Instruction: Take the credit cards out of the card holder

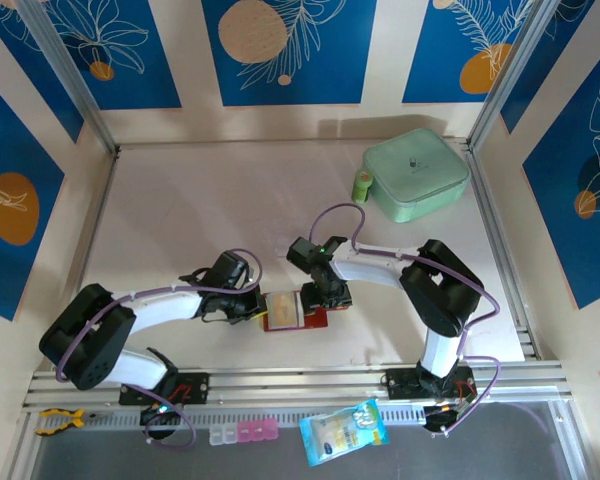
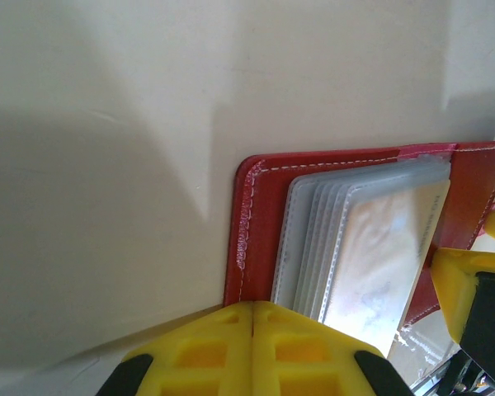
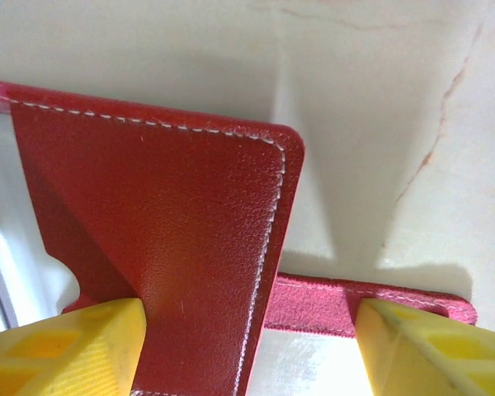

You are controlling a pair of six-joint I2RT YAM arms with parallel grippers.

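- Looking down from the top camera, the card holder lies open on the table near the front edge, between the two arms. The left gripper is at its left end and the right gripper at its right end. A mint-green case sits well apart at the far right, with a small green tube just beside it.
- From the left wrist, this gripper's yellow fingers are pressed together at the holder's near edge. I cannot tell whether anything thin is caught between them. The red cover lies flat with a fan of clear pockets on it, and a pale card sits in the top pocket.
- From the right wrist, the yellow fingers are spread wide. A red flap of the holder lies flat beneath them, with one finger over it and the other beyond its edge. A pinker strip lies flat on the table behind it.
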